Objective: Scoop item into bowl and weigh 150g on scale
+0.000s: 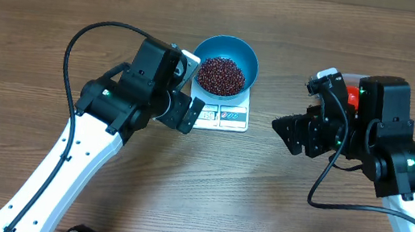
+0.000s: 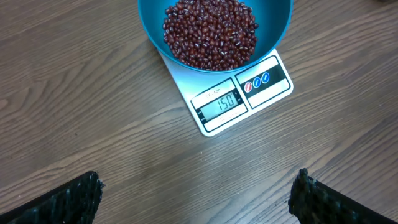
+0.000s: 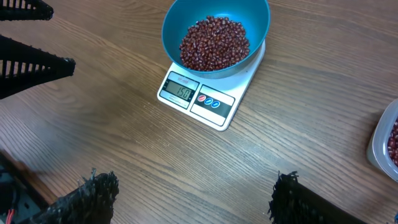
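The blue bowl (image 1: 249,63) stands on the white scale (image 1: 232,116) and holds a heap of dark red-brown beans (image 1: 220,75). In the left wrist view the bowl (image 2: 277,25), beans (image 2: 211,31) and scale (image 2: 261,84) lie ahead, and the display reads 150. My left gripper (image 1: 189,91) hovers open just left of the scale, nothing between its fingers (image 2: 68,199). My right gripper (image 1: 290,133) is open and empty to the right of the scale, facing the bowl (image 3: 186,18), beans (image 3: 214,42) and scale (image 3: 233,112).
A clear plastic tub (image 3: 380,146) with beans in it shows at the right edge of the right wrist view. An orange-red object (image 1: 350,95) sits partly hidden behind the right arm. The left arm's fingers (image 3: 31,68) reach into the right wrist view's upper left.
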Action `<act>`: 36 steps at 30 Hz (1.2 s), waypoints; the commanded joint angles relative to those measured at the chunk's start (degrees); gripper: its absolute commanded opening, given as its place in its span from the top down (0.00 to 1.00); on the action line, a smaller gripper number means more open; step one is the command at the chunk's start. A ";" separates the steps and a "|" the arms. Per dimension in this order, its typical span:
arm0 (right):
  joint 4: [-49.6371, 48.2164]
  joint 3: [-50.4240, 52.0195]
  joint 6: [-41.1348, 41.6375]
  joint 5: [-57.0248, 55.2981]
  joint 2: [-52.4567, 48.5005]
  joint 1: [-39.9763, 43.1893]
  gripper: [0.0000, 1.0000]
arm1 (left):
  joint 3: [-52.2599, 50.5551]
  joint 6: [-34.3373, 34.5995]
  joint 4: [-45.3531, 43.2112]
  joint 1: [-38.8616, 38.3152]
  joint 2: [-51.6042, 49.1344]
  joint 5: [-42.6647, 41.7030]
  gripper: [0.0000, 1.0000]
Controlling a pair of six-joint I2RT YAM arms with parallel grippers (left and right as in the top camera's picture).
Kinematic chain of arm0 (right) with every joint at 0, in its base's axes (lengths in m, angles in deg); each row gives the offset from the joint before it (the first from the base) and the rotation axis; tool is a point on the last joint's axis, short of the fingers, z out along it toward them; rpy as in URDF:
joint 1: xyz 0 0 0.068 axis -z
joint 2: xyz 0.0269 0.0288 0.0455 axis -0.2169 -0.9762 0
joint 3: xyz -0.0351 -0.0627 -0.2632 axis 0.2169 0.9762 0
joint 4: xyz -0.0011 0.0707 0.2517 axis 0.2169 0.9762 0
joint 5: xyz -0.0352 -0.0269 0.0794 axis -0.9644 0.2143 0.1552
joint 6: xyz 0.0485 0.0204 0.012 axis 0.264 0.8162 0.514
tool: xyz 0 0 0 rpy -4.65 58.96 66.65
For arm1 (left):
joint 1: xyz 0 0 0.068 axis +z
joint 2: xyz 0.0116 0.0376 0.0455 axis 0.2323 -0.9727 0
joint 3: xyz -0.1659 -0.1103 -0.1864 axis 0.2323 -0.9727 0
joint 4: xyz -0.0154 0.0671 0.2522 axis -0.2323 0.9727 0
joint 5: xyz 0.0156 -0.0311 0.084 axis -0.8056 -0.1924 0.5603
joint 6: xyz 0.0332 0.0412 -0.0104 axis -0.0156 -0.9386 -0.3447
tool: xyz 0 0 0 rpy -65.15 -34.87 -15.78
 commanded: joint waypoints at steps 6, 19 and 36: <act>-0.26 0.33 -0.20 1.14 0.20 -0.26 0.07 | 0.76 -1.09 -0.09 -0.04 -0.46 0.20 0.01; 2.25 0.33 -0.22 1.11 0.15 -0.26 0.00 | 0.76 -1.09 -0.09 -0.04 -0.46 0.20 0.00; 2.25 0.33 -0.22 1.11 0.15 -0.26 0.00 | 0.76 -1.09 -0.07 -0.04 -0.46 0.20 0.00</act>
